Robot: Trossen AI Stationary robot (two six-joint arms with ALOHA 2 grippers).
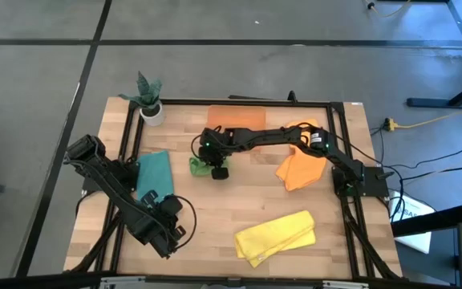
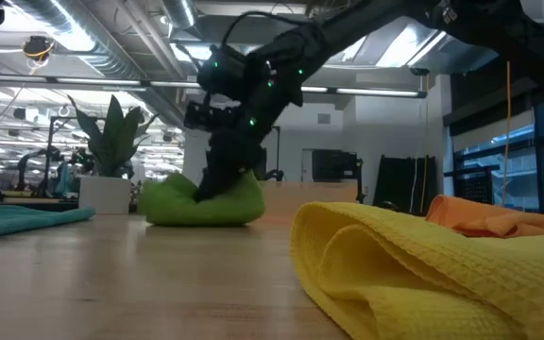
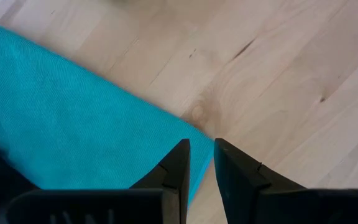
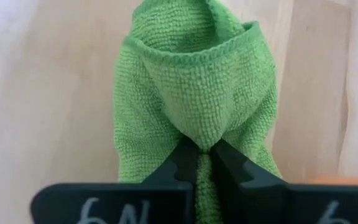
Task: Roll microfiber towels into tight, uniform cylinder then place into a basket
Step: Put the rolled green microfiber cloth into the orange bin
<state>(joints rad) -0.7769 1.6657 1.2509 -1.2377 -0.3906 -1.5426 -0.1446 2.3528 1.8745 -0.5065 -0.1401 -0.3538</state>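
A green towel (image 1: 201, 165) lies bunched near the table's middle, its underside on the wood (image 2: 206, 215). My right gripper (image 4: 204, 149) is shut on it, reaching in from the right. A teal towel (image 1: 152, 172) lies flat at the left. My left gripper (image 3: 202, 152) hovers over the teal towel's near corner, its fingers a narrow gap apart with nothing between them. An orange towel (image 1: 299, 168) lies at the right and a yellow towel (image 1: 277, 237) near the front. The orange basket (image 1: 215, 114) stands at the far edge. My right gripper pinches a fold of the green towel (image 4: 202, 127) between its two fingers, several layers gathered together. The fingers slant down from the table's right side. The fold is pinched in a dip between bulging sides while the towel's lower bulk rests on the table (image 2: 244, 212).
A small white pot with a green plant (image 1: 149, 103) stands at the far left corner. A black frame (image 1: 339, 144) borders the table. Bare wood (image 1: 215, 217) lies between the green and yellow towels.
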